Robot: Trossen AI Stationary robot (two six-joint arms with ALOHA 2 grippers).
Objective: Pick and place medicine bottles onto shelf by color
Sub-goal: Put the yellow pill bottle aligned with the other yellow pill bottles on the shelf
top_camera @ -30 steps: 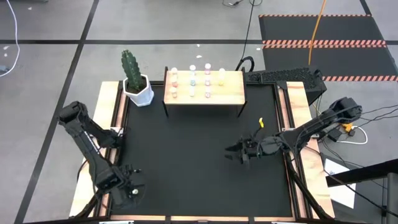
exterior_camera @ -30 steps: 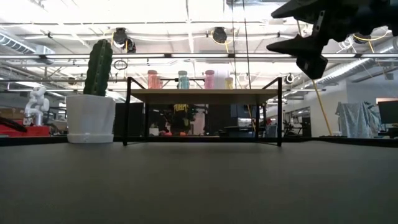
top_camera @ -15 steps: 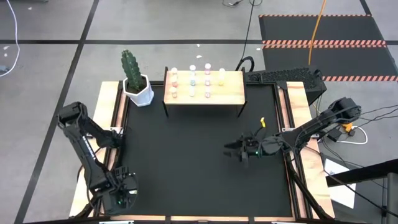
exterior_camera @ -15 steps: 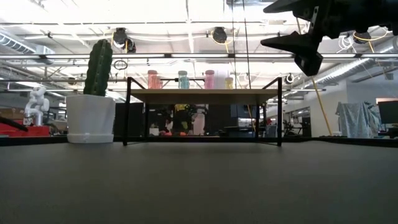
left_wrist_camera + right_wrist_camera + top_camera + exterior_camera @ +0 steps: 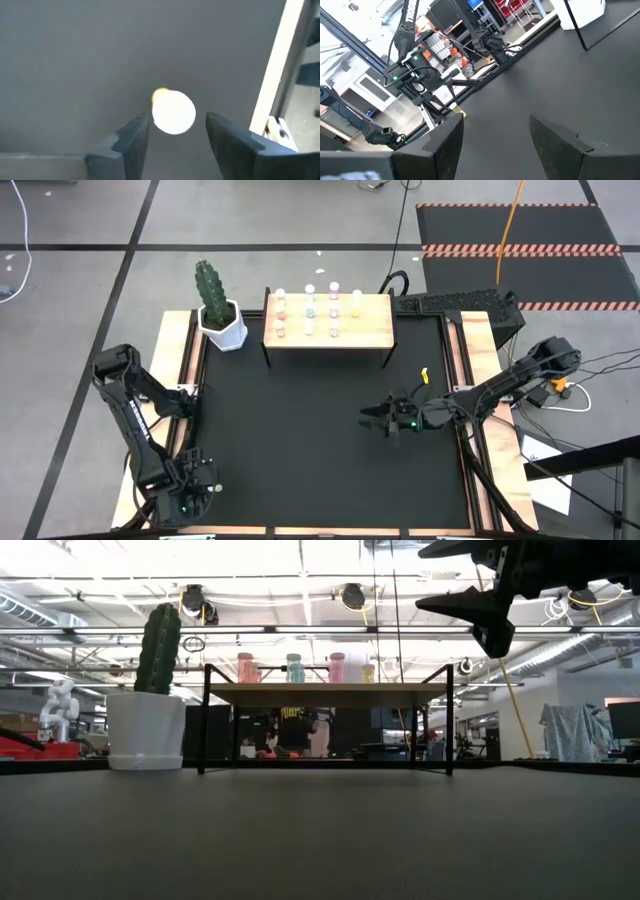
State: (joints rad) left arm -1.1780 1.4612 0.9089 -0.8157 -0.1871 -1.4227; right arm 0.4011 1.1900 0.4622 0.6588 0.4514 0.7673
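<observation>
In the left wrist view a yellow medicine bottle (image 5: pixel 173 112) with a white cap stands upright on the black mat, seen from above. My left gripper (image 5: pixel 175 127) hangs over it, pointing down, open, one finger on each side of the cap and a gap on both sides. In the high view this gripper (image 5: pixel 188 498) is at the table's near left corner and hides the bottle. The shelf (image 5: pixel 328 322) stands at the far edge with several bottles (image 5: pixel 294 667) in rows on its top. My right gripper (image 5: pixel 372 420) is open and holds nothing, raised and level right of centre.
A white pot with a green cactus (image 5: pixel 222 325) stands left of the shelf. A small yellow thing (image 5: pixel 423 375) is attached to my right gripper, above the mat. The table's pale side rail (image 5: pixel 275 75) runs close beside my left gripper. The black mat (image 5: pixel 300 440) spreads between the two grippers.
My left gripper has swung toward the table's near left corner and come down. My right gripper has stayed in place and tipped its fingers up a little.
</observation>
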